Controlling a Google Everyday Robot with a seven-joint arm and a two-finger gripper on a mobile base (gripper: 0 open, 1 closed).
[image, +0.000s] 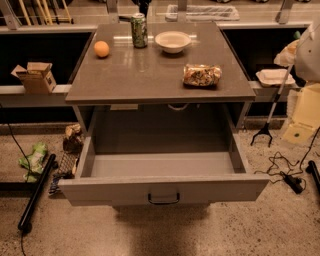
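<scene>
A grey counter (150, 80) stands in the middle of the camera view with its drawer (162, 187) pulled wide open. The drawer's inside looks bare, and a dark handle (163, 199) is on its front. On the countertop are an orange (101, 48) at the back left, a green can (139, 30) standing upright, a white bowl (173, 41) and a snack bag (201, 75) near the right front. I see the gripper at the right edge. A white rounded shape (309, 50) at the right edge may be part of the arm.
A cardboard box (36, 76) sits on a low shelf at left. Crumpled bags (72, 140), a green wrapper (33, 160) and a black pole (36, 192) lie on the floor at left. At right are a reacher tool (270, 112), cables (285, 170) and a white tray (275, 76).
</scene>
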